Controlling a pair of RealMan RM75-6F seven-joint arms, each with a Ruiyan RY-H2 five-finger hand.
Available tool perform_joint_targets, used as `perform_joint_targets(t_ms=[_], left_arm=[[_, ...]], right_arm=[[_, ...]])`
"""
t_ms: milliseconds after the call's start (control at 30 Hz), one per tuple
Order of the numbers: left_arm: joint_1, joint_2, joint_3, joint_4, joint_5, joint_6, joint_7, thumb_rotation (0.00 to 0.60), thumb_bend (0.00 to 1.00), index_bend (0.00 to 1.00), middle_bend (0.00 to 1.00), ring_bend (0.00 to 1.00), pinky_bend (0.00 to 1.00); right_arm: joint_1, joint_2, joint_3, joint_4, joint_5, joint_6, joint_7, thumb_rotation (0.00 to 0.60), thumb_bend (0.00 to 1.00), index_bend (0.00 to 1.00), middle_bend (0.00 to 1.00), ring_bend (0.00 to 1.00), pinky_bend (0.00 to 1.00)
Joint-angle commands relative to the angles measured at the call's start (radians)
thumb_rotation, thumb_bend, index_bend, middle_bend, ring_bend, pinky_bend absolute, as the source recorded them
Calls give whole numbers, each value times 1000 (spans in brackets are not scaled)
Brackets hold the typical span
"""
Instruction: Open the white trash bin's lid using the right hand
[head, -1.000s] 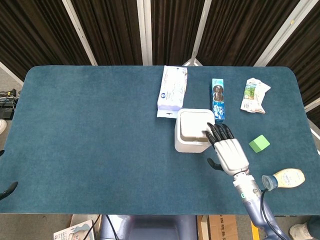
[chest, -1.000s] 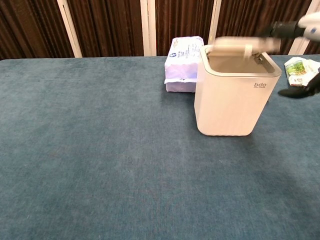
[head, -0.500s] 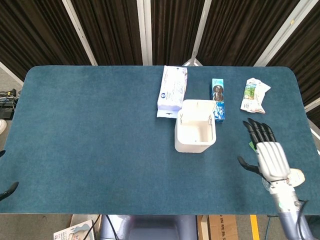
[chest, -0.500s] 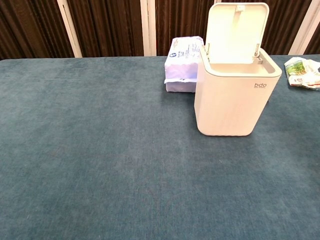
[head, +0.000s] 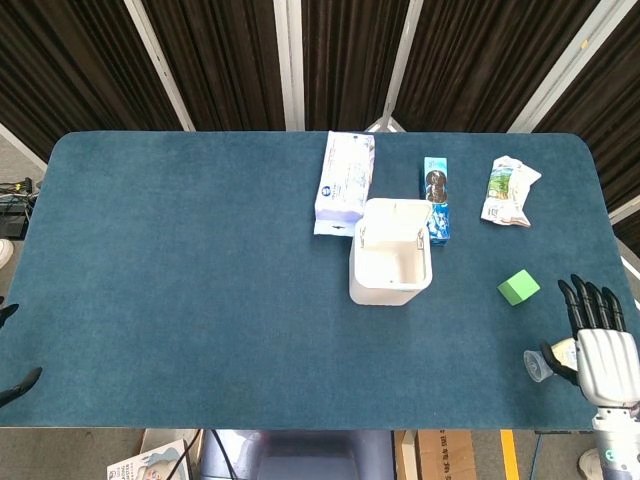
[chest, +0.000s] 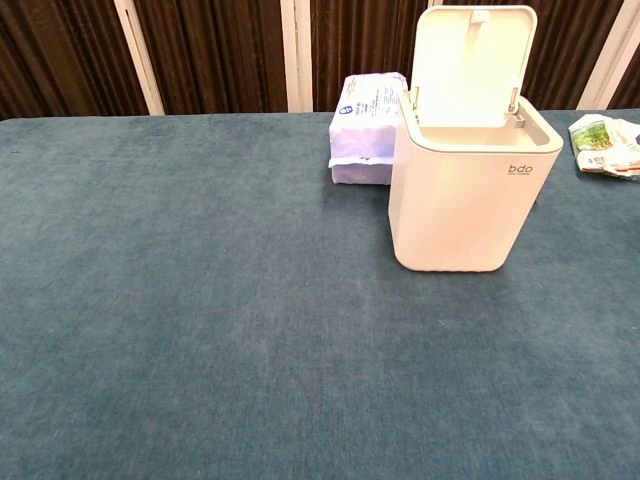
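**Inspector:** Status of the white trash bin?

**Assistant:** It stands right of centre on the desk. Its lid is upright, as it was half a second ago; a second ago it was only tipping up. I judge the task done.

**Inspector:** The right hand?

**Assistant:** Empty, fingers spread, withdrawn to four o'clock of the bin, over the bottle.

**Inspector:** Differences between views?

**Assistant:** Only the head view shows that hand; the chest view shows the raised lid face-on. The left hand is partly seen in the head view.
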Motion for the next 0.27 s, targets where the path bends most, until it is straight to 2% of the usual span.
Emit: perform_joint_targets(t_ms=[33,267], left_arm=[[0,4,-1,-5,-9,-6,5,600,70,192,118,0,0],[-3,11,0,-6,-16,-17,3,600,71,192,118,0,0]], right_arm=[[-16,-23,-1,27,-11,8,0,600,286,17,0,25,10],[-30,-18,-4,22,-32,15,-3,600,286,17,0,26,11]])
